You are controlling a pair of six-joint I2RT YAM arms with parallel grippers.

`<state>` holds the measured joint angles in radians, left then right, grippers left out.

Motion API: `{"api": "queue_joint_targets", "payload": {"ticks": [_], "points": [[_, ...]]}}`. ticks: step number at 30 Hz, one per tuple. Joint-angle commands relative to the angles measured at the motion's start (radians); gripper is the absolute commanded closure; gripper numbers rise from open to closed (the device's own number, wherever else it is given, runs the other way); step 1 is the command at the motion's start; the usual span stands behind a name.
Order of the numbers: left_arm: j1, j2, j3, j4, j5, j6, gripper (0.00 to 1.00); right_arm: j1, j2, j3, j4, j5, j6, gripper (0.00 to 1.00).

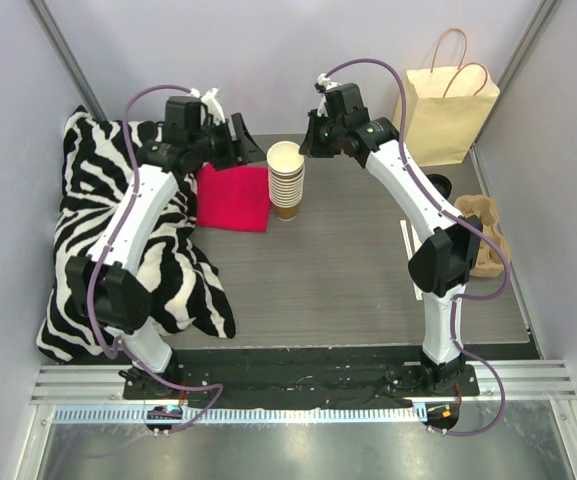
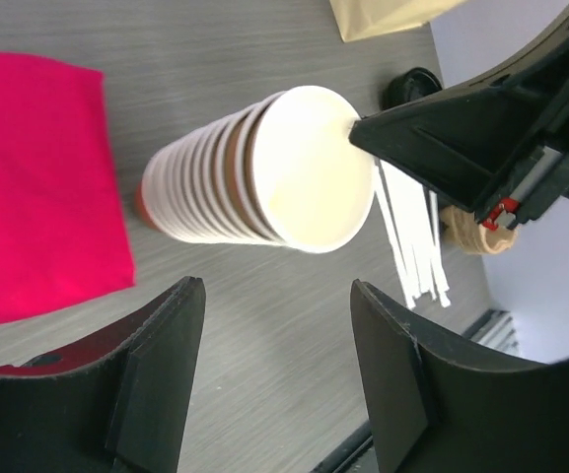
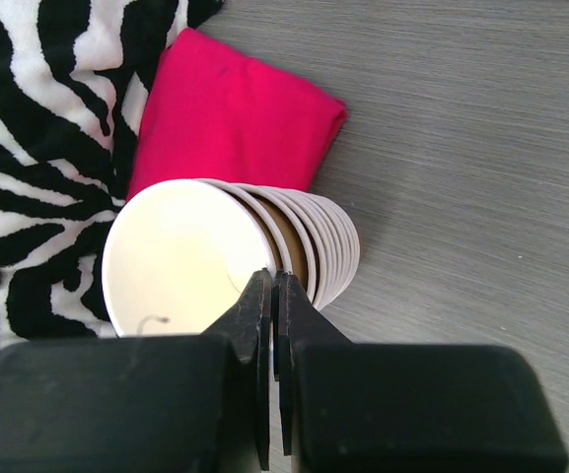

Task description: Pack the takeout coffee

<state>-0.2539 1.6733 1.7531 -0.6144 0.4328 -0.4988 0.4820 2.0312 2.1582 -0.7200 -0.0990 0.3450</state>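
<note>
No brown cup with a black lid shows in any view. A tall stack of cream-white cups (image 1: 286,180) stands mid-table; it also shows in the left wrist view (image 2: 254,172) and the right wrist view (image 3: 215,261). My right gripper (image 1: 310,145) (image 3: 274,281) is shut on the rim of the top cup, on the stack's right side. Its fingertip (image 2: 363,130) touches that rim in the left wrist view. My left gripper (image 1: 240,140) (image 2: 279,296) is open and empty, just left of the stack.
A pink folded cloth (image 1: 233,197) lies left of the stack beside a zebra-print cloth (image 1: 98,230). A tan paper bag (image 1: 446,110) stands back right. A loose black lid (image 1: 440,186), a brown carrier (image 1: 483,235) and white sticks (image 1: 408,250) lie on the right.
</note>
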Motion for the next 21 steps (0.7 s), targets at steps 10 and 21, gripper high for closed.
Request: {"api": "queue_joint_targets", "payload": {"ticks": [10, 21], "points": [[-0.065, 0.106, 0.057, 0.177, 0.034, -0.173, 0.42, -0.008, -0.055, 0.022, 0.044, -0.019, 0.002, 0.99], [-0.068, 0.151, 0.060, 0.196, 0.061, -0.211, 0.57, -0.010, -0.052, 0.023, 0.044, -0.048, 0.011, 0.99]]}}
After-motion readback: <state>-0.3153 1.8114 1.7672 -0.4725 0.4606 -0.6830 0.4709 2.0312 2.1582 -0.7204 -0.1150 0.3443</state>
